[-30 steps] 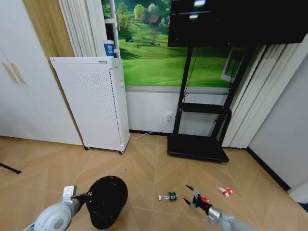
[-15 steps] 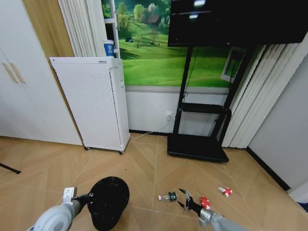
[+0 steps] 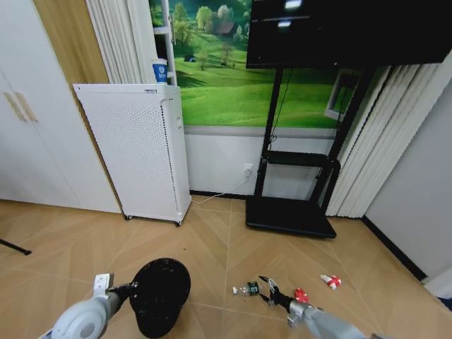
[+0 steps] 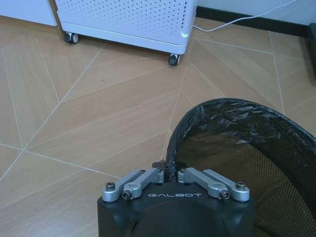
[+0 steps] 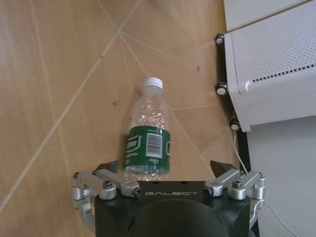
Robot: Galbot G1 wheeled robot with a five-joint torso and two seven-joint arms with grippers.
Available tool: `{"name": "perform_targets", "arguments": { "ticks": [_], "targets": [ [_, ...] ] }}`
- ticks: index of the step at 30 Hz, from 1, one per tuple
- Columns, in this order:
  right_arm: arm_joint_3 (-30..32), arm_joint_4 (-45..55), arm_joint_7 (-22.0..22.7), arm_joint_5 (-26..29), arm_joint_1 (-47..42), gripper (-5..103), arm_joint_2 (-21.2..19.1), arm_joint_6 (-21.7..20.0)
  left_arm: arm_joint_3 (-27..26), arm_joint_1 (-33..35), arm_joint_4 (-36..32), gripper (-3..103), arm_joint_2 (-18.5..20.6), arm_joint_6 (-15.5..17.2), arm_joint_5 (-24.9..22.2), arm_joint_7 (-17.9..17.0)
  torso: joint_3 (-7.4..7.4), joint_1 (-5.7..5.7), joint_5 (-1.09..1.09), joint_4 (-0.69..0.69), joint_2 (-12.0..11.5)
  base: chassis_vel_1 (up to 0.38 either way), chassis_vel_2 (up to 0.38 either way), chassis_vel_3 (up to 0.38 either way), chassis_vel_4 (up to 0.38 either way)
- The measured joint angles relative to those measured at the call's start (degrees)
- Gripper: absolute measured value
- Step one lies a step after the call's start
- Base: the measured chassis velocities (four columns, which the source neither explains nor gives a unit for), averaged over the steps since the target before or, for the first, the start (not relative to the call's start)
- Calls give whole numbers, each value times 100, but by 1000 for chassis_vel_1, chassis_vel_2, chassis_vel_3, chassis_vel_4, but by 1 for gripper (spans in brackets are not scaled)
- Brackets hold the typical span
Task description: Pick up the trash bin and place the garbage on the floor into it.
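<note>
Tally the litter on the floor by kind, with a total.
Clear bottle with green label: 1
Red-and-white wrappers: 2, one beside the right gripper, one farther right
Total: 3

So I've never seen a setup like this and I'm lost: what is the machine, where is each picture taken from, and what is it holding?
It is a wheeled robot with two arms. One picture looks down from its head; the other two come from cameras on its wrists. The left gripper is shut on the rim of the black trash bin. The right gripper is open, its fingers either side of a clear bottle lying on the wooden floor. Two red-and-white wrappers lie nearby. The white appliance is just furniture.
</note>
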Motion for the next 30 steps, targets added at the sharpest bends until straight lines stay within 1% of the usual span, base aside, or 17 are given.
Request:
{"name": "perform_targets", "arguments": {
  "ticks": [5, 7, 8, 10, 13, 21, 23, 26, 30],
  "targets": [
    [-214, -3, 25, 0, 77, 100, -70, 2, 28, -14, 24, 7, -42, -1, 3, 19, 0, 0, 0, -1, 0, 0, 0, 0, 0],
    [-443, 98, 33, 1, 248, 100, -154, 20, 28, 2, 25, 7, -61, -3, 20, 24, 0, 0, 0, -1, 0, 0, 0, 0, 0],
    [-443, 98, 33, 1, 248, 100, -154, 20, 28, 2, 25, 7, -61, -3, 20, 24, 0, 0, 0, -1, 0, 0, 0, 0, 0],
    [-776, 227, 41, 70, 484, 100, -238, 23, 30, 5, 34, 7, -86, -4, 46, 29, 0, 0, -1, 2, 0, 0, 0, 0, 0],
    [-934, 275, 45, 138, 571, 100, -244, 22, 39, 3, 37, 7, -116, -4, 63, 29, 0, 0, -2, 1, 0, 0, 0, 0, 0],
    [-1073, 113, 53, 208, 420, 100, -106, 26, -1, 63, -63, 7, -139, -11, 75, 23, 0, 0, 2, -1, 0, 0, 0, 0, 0],
    [-1188, 48, 48, 262, 440, 100, -79, 36, -12, 66, -74, 7, -137, -17, 79, 23, 0, 0, -2, -1, 0, 0, 0, 0, 0],
    [-1266, 4, 28, 289, 513, 100, -46, 93, 3, 48, -87, 7, -157, -25, 84, 26, 0, 0, 1, 0, 0, 0, 0, 0, 0],
    [-1270, 63, -7, 305, 624, 100, -133, 222, 15, 45, -118, 7, -177, -33, 96, 31, 0, 0, 1, 1, 0, 0, 0, 0, 0]
  ]
}}
